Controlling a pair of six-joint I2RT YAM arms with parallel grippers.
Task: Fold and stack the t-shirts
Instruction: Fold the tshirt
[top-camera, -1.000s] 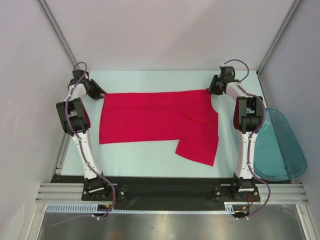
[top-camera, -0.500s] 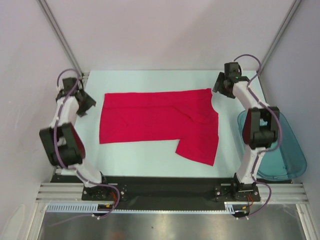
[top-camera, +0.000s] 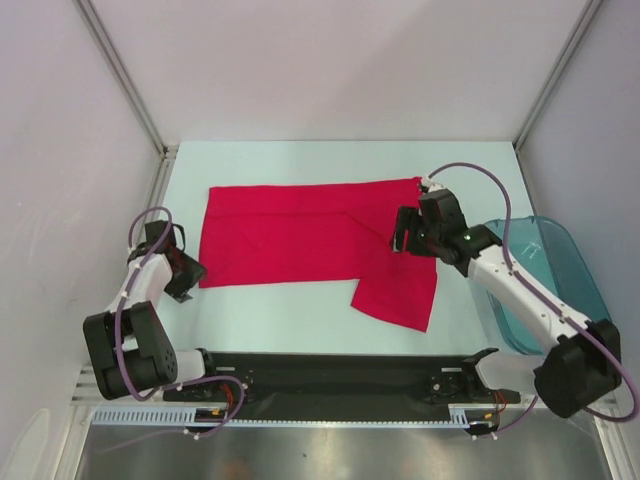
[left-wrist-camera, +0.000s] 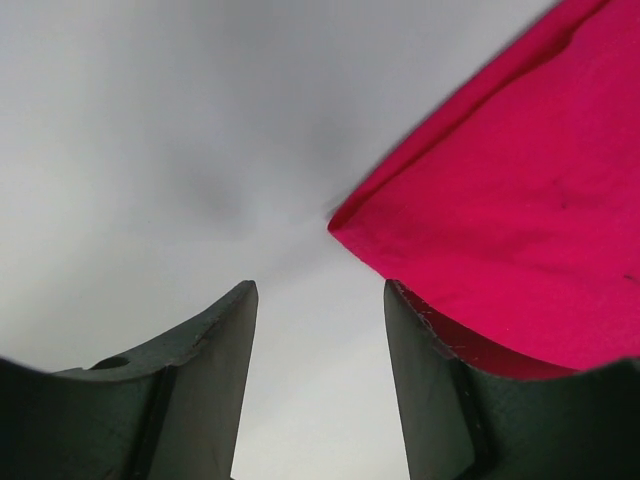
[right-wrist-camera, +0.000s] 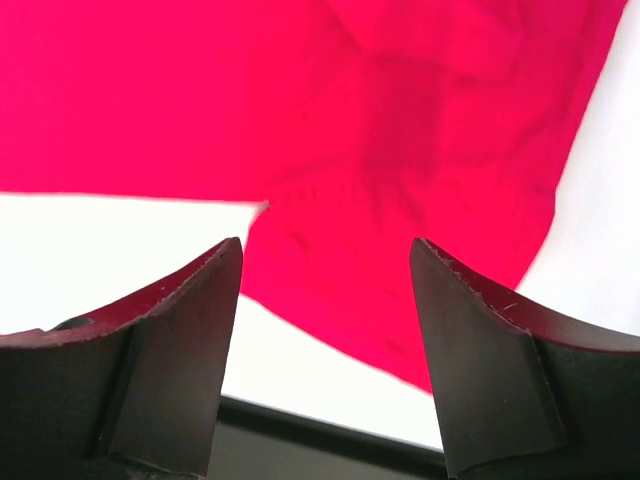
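Note:
One red t-shirt (top-camera: 300, 235) lies flat on the pale table (top-camera: 280, 305), folded lengthwise, with a flap hanging toward the near right. My left gripper (top-camera: 188, 272) sits low at the shirt's near-left corner, open; in the left wrist view only bare table shows between the left gripper's (left-wrist-camera: 320, 300) fingers, and the shirt's corner (left-wrist-camera: 520, 220) lies just ahead to the right. My right gripper (top-camera: 401, 234) hovers open over the shirt's right part. The right wrist view has the shirt (right-wrist-camera: 350, 100) below the right gripper (right-wrist-camera: 325, 255), nothing held.
A translucent teal bin (top-camera: 565, 290) stands at the table's right edge, beside the right arm. White walls and metal posts close in the back and sides. The black base rail (top-camera: 330, 375) runs along the near edge.
Both grippers let go of the shirt's far corners and opened. The left arm swung back to the near-left corner. The right arm came forward over the shirt's right side.

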